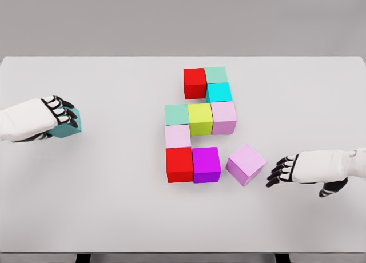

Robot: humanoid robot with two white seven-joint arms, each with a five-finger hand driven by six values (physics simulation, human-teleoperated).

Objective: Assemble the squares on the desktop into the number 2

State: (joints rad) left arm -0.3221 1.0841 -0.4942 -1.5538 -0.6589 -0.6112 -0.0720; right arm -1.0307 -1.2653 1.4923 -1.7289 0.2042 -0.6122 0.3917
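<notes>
Coloured cubes form a partial figure mid-table: a red cube [194,83] and a mint cube [215,75] on top, a cyan cube [219,92] below, then a row of green [176,114], yellow-green [200,119] and lilac [223,118]. Under them sit a pale pink cube [178,136], a red cube [179,164] and a magenta cube [206,164]. A loose lilac cube [246,164] lies rotated just right of the magenta one. My right hand [281,171] rests open a little right of it, not touching. My left hand [63,117] is shut on a teal cube [71,127] at the far left.
The white table [114,206] spans the view, with its front edge near the bottom and its back edge at the top. Wide bare surface lies between the left hand and the cube figure.
</notes>
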